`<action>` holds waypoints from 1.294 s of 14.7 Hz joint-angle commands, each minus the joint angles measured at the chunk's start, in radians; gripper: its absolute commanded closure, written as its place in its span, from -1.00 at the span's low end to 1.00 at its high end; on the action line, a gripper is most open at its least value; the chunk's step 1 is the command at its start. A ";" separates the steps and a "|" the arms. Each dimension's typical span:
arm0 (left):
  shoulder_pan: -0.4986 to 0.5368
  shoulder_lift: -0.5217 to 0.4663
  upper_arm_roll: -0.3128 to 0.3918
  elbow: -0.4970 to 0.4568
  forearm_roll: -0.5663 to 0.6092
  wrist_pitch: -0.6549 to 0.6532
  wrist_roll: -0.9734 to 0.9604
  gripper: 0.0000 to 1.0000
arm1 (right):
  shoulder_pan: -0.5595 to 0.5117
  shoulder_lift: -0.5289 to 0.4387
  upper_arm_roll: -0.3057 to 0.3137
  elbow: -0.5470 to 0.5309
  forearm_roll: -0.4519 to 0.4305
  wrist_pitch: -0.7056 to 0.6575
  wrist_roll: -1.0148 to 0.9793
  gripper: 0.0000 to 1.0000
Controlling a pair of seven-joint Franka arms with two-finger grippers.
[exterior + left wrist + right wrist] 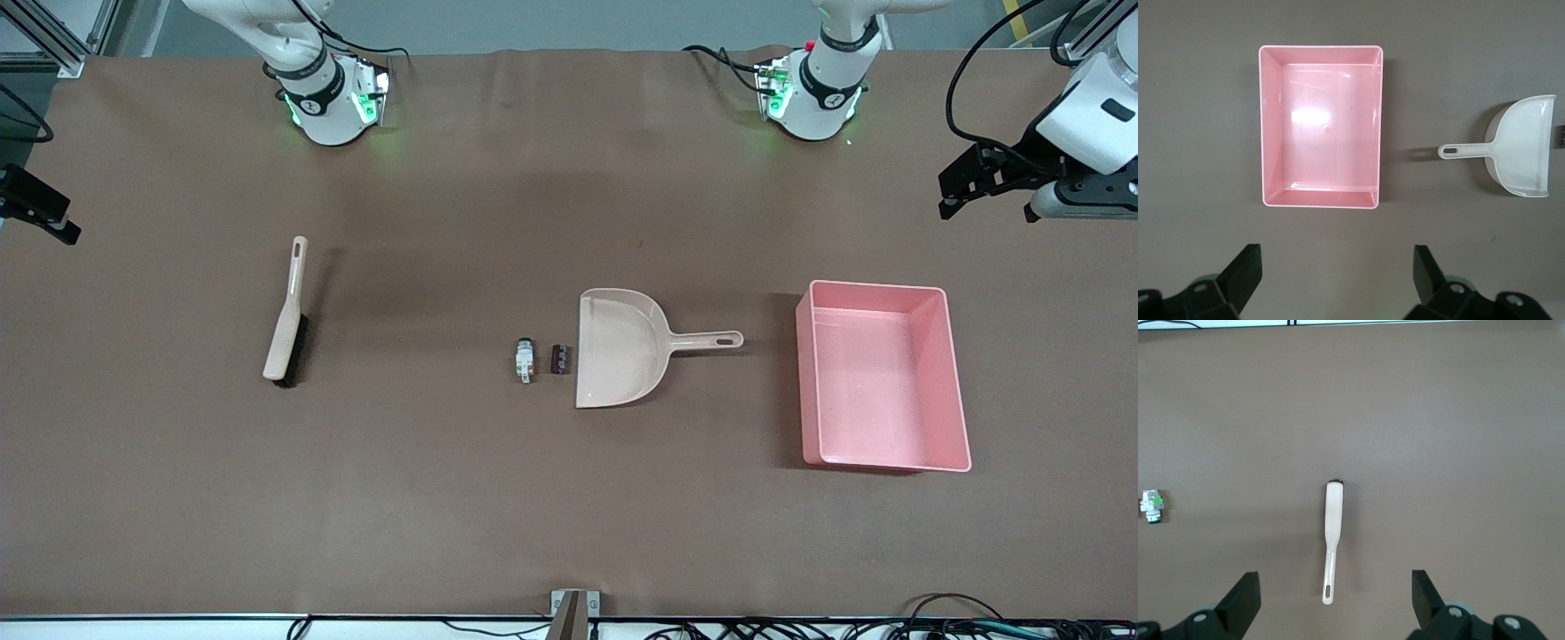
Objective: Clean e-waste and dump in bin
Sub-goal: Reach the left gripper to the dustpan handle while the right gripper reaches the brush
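Sweeping has not yet been started: nothing is held, and every tool lies untouched on the counter [498, 498]. The left claw [985, 188] is seen raised at the left arm's end of the counter, its fingers spread wide and empty, looking down over the bin [880, 378]. The right claw [1335, 600] is likewise spread and empty, held above the brush [288, 311] near the right arm's end; in the front view only a dark part of it shows at the edge.

The e-waste is placed at the middle of the counter, on bare surface: the whitish-grey part [524, 360] and the dark block [560, 359] lie side by side, with the block just beside the open mouth of the dustpan [622, 347] and the whitish part a little toward the right arm's end. The dustpan's handle [707, 340] is pointed toward the bin, which stands well apart from it and appears empty.

The step in hand is judged to be the opening one. The brush handle would need to be gripped by the right claw and the dustpan handle by the left, so that both parts can be swept into the pan's mouth.

Counted: two e-waste parts, one brush, one dustpan, one bin, two claws.
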 commanded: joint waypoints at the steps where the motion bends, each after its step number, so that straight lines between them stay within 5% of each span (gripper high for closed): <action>1: 0.005 -0.005 -0.002 0.004 0.002 0.001 0.011 -1.00 | -0.002 -0.003 0.006 0.008 0.008 -0.017 -0.003 -1.00; 10: -0.013 0.099 -0.007 0.049 0.005 0.007 0.014 -1.00 | 0.001 0.035 0.004 0.006 0.006 -0.020 -0.009 -1.00; 19: -0.076 0.277 -0.191 0.017 0.107 0.107 0.156 -1.00 | 0.049 0.204 0.004 -0.008 -0.003 -0.060 -0.013 -1.00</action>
